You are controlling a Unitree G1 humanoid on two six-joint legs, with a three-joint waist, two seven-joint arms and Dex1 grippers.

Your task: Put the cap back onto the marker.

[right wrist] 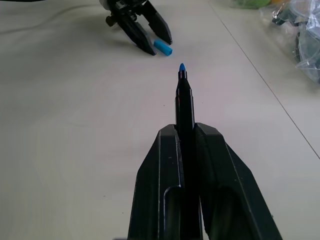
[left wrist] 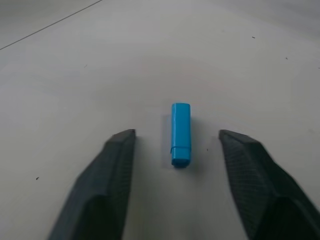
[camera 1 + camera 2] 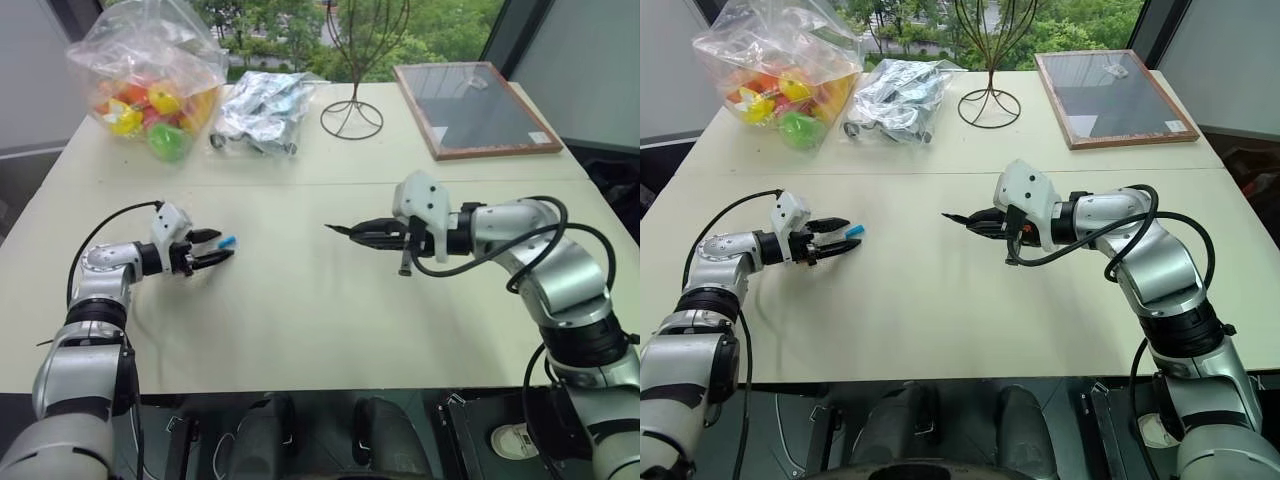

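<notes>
Your left gripper is bracketing the cap, fingers parted, not gripping; your right gripper is clamping the marker. Closing off-centre risks flicking that cap across the bench.

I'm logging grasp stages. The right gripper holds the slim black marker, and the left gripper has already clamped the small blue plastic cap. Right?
Not quite. In the left wrist view the small blue plastic cap lies on the table between the left gripper's fingers, with a gap on each side, so it is not clamped. The right gripper does hold the slim black marker.
</notes>
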